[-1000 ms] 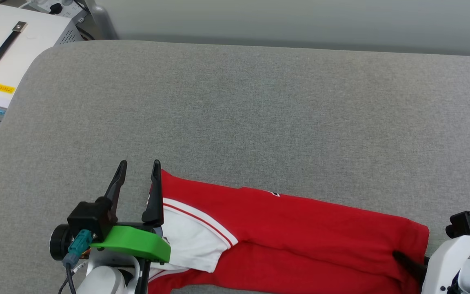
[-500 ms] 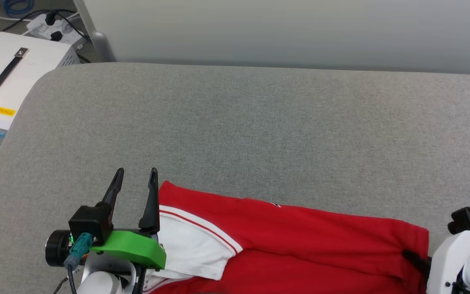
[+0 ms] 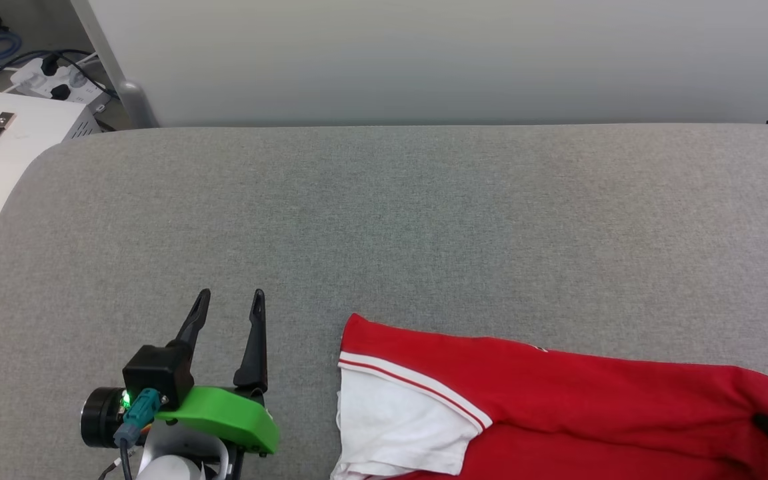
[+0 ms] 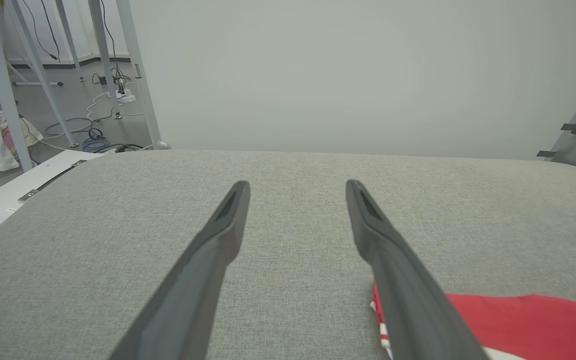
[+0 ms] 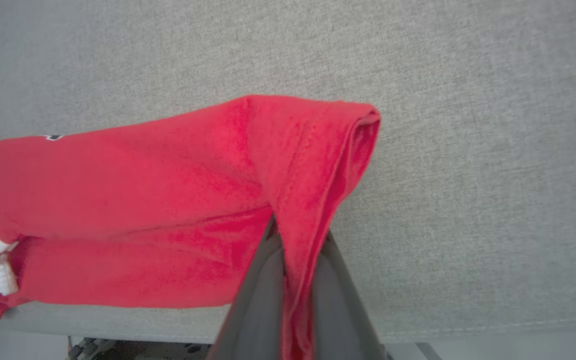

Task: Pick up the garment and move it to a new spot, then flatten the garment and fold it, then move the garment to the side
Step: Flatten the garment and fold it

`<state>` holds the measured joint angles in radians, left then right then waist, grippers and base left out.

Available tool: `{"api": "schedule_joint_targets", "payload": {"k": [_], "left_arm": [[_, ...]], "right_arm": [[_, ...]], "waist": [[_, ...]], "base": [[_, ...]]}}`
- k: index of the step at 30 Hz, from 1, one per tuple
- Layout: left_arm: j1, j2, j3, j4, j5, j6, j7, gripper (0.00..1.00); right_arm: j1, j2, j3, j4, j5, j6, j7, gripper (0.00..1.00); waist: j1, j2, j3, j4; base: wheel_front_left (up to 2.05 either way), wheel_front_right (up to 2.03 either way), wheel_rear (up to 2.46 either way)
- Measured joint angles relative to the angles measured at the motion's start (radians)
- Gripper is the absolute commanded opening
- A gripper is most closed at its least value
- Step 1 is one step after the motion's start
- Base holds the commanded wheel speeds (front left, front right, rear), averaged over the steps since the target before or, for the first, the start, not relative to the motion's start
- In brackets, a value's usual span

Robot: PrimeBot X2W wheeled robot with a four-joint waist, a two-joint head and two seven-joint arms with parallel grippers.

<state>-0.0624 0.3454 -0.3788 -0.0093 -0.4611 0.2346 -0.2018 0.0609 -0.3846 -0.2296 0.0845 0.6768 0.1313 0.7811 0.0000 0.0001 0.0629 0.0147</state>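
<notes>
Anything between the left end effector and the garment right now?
No. In the head view, a bare strip of grey padded surface separates the open left end effector from the near edge of the garment.

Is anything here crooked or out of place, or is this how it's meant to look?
The red garment lies slanted along the near edge of the grey table, its end bunched in the right claw. The left claw is open beside it, holding nothing. No damage shows.
</notes>
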Motion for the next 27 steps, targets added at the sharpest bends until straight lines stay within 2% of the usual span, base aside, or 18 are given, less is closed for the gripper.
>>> {"api": "schedule_joint_targets", "payload": {"k": [2,3,5,11,15,19,27], "left_arm": [[0.000,-0.001,-0.003,0.001,0.000,0.000,0.000,1.00],[0.000,-0.001,-0.007,0.002,0.000,0.000,0.000,1.00],[0.000,-0.001,-0.010,0.003,-0.001,-0.001,0.001,1.00],[0.000,-0.002,-0.018,0.007,-0.004,-0.002,0.006,1.00],[-0.001,-0.002,-0.031,0.009,-0.004,-0.010,0.009,1.00],[-0.006,-0.004,-0.033,0.012,-0.005,-0.011,0.009,1.00],[-0.054,-0.030,-0.046,0.028,-0.005,-0.028,-0.006,1.00]], "right_arm": [[-0.001,0.034,-0.013,-0.009,0.057,0.000,0.033,0.00],[-0.003,0.091,-0.020,-0.039,0.158,0.000,0.095,0.00],[-0.006,0.128,-0.026,-0.066,0.237,0.000,0.137,0.00],[-0.018,0.238,-0.018,-0.113,0.416,0.000,0.225,0.00],[-0.033,0.305,0.016,-0.118,0.517,0.000,0.244,0.00],[-0.052,0.323,0.083,-0.104,0.562,0.000,0.226,0.00],[-0.136,0.332,0.295,-0.046,0.602,0.000,0.114,0.00]], "waist": [[0.0000,0.0000,-0.003,-0.003],[0.0000,0.0000,-0.009,-0.003],[0.0000,0.0000,-0.012,0.000],[0.0000,0.0000,-0.019,0.015],[0.0000,0.0000,-0.019,0.035],[0.0000,0.0000,-0.010,0.056],[0.0000,0.0000,0.043,0.099]], "base": [[0.00,0.00,0.00],[0.00,0.00,0.00],[0.00,0.00,0.00],[0.00,0.00,0.00],[0.00,0.00,0.00],[0.00,0.00,0.00],[0.00,0.00,0.00]]}}
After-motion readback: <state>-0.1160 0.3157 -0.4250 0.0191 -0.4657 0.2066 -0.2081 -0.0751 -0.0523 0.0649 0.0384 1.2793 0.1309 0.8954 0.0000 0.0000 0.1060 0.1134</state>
